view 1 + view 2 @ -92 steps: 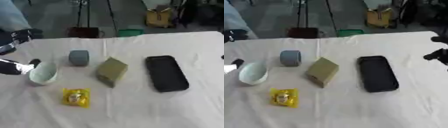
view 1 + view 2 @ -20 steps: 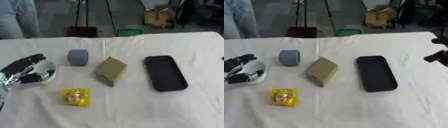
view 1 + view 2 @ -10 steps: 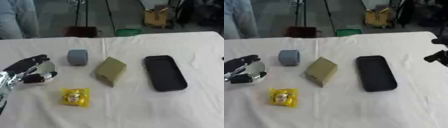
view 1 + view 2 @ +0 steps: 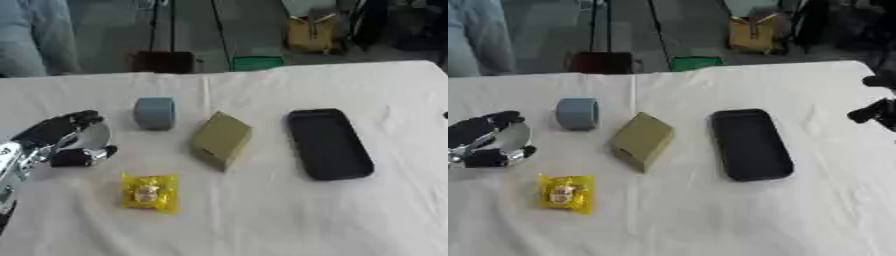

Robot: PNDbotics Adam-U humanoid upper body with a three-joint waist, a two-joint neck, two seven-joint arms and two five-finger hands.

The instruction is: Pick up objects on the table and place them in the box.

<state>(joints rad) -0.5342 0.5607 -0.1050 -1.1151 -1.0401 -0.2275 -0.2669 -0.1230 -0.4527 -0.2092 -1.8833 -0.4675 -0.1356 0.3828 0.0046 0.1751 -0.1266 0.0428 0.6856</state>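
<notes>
In the left eye view, the left hand (image 4: 61, 142) sits near the left edge of the white-clothed worktop (image 4: 262, 220), its fingers and thumb curled round a small white bowl (image 4: 92, 137). A grey-blue cup lies on its side just beyond, an olive cardboard carton (image 4: 220, 140) lies near the middle, a yellow snack packet (image 4: 148, 192) lies nearer the front edge, and a black rectangular tray-like box (image 4: 329, 144) lies toward the right.

In the right eye view, the right hand (image 4: 874, 111) shows at the right edge; whether it is clenched cannot be told.
</notes>
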